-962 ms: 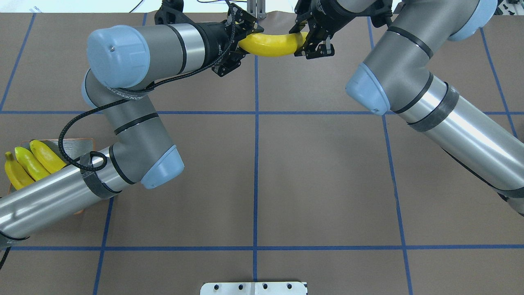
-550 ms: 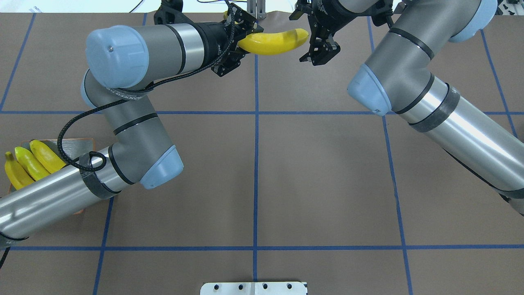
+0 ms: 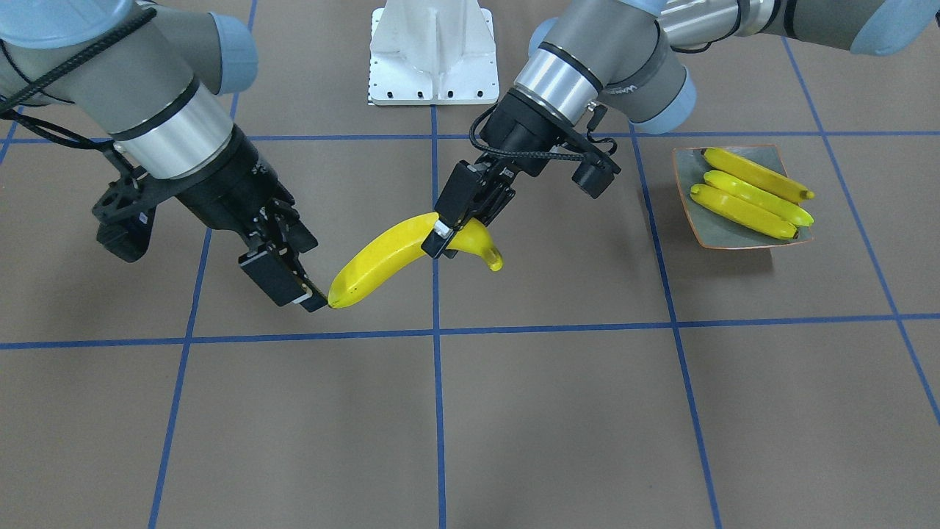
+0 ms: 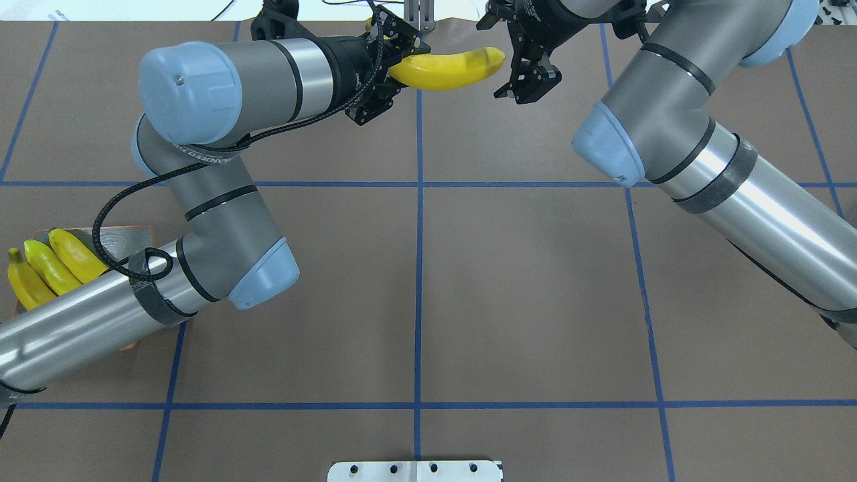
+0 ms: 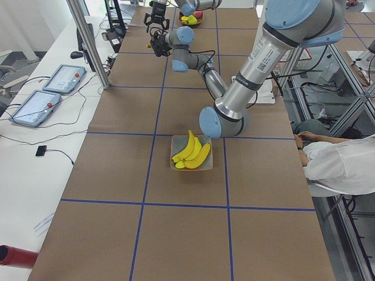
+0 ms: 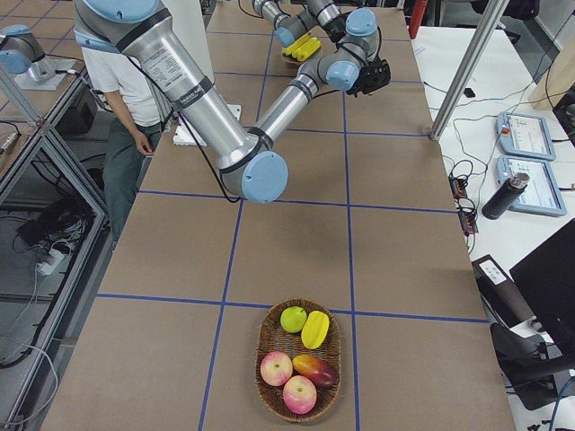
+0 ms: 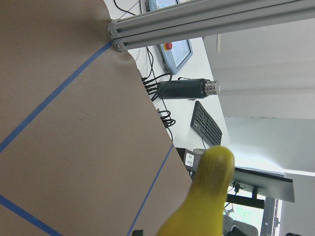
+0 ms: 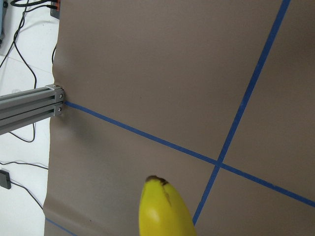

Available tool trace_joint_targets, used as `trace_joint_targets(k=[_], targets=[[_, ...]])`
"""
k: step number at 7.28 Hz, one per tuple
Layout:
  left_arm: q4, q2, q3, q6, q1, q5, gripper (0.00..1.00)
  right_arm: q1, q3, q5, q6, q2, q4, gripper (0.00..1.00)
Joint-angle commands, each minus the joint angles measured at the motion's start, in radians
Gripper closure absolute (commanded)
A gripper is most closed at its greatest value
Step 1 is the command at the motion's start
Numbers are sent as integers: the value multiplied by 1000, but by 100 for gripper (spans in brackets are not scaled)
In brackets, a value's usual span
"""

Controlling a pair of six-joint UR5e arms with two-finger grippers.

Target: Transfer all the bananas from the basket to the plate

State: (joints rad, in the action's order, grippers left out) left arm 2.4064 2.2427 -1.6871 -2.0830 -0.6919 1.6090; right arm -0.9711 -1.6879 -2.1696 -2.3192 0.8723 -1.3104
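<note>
left gripper [image 3: 449, 236] clamped on held banana [image 3: 382, 257] near its stem end | right gripper [image 4: 527, 87] spread, empty, just beside free tip | held banana well apart from plate [image 3: 723, 231], long axis pointing away from it | plate holds three bananas [image 3: 749, 197], left gripper nearer it

No word or number can be read for sure. The left arm [image 4: 221, 94] has white letters on a grey ring near its bend, but they are upside down and blurry. The right gripper has tiny white print on its black body. A long sticker [image 5: 261, 55] runs down the left arm, and a second sticker [image 6: 177, 74] runs down the right arm [image 6: 202, 103]. All are too small to read.
</note>
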Motion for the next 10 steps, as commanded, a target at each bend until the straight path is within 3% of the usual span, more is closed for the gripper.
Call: trace_joint_targets(k=[1, 3, 4, 5, 7, 8, 10], targets=[[-4, -179, -176, 111, -4, 9, 100, -26, -30, 5, 90, 79, 20, 0], [-1, -402, -329, 138, -33, 92, 100, -44, -32, 8, 144, 118, 19, 0], [10, -523, -385, 191, -37, 92, 100, -44, -36, 55, 209, 148, 19, 0], [127, -669, -404, 228, -37, 97, 100, -44, -35, 95, 360, 183, 17, 0], [386, -907, -367, 265, -69, 129, 100, -78, -67, 99, 586, 273, 17, 0], [433, -976, -340, 267, -118, 130, 100, -92, -78, 100, 625, 298, 17, 0], [560, -1005, -197, 290, -205, 118, 100, -92, -84, 158, 626, 309, 17, 0]])
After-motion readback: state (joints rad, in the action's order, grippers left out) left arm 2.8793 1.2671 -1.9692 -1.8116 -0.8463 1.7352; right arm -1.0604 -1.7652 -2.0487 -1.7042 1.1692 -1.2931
